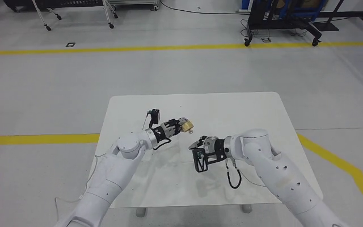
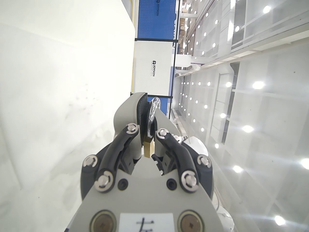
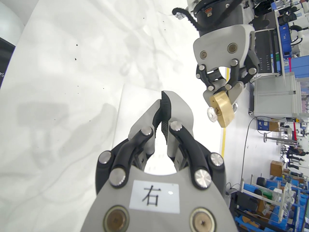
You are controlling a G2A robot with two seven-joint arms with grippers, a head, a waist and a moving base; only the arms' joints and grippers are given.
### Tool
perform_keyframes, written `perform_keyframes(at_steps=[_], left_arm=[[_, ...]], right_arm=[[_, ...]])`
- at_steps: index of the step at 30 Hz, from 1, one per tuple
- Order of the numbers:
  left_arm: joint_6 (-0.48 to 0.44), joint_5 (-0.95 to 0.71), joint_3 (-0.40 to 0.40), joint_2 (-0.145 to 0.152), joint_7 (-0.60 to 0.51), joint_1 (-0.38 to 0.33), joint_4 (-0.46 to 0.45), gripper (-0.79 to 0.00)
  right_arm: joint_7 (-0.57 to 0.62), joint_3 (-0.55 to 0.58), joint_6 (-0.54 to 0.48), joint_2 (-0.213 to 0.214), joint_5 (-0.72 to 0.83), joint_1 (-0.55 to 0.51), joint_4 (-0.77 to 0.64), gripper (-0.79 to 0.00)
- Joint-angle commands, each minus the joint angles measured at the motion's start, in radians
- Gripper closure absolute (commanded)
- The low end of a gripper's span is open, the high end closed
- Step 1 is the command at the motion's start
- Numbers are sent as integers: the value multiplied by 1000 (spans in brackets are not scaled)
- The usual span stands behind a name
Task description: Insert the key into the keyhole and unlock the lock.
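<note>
A brass padlock [image 1: 187,125] hangs above the middle of the white table [image 1: 249,110], with my left gripper [image 1: 177,127] shut on it. In the right wrist view the padlock [image 3: 223,108] juts out past the left gripper's fingertips, and a silver key [image 3: 212,115] sticks out of its end face. The left wrist view shows a brass edge [image 2: 149,149] and a silver metal part [image 2: 154,112] pinched between the fingers. My right gripper [image 1: 197,145] [image 3: 163,108] is shut with nothing in it, a short way from the padlock and nearer the table's front.
Bare white tabletop surrounds both grippers. A black cable [image 1: 233,176] loops off the right forearm above the table. Beyond the far edge lie grey floor with yellow lines [image 1: 170,48] and wheeled frames [image 1: 283,22].
</note>
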Motion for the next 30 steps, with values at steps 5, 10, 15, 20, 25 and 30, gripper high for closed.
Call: perform_keyframes(at_steps=[5,10,15,20,25,30], left_arm=[[-5,22,7,0,-29,-1,-6,0],[-10,35,5,1,-29,-1,-7,0],[-23,51,8,1,-23,2,-14,0],[-40,72,14,0,-37,1,-17,0],[-41,46,4,-1,-36,-1,-4,0],[26,-36,-19,-6,11,0,29,0]], right_arm=[[-26,-13,45,-2,7,21,70,0],[-41,-16,74,-2,24,26,91,0],[-37,-4,105,-2,62,20,111,0],[-22,-2,120,-4,97,22,121,0],[-55,14,146,0,109,14,112,-576],[-58,33,145,8,101,-5,79,-785]])
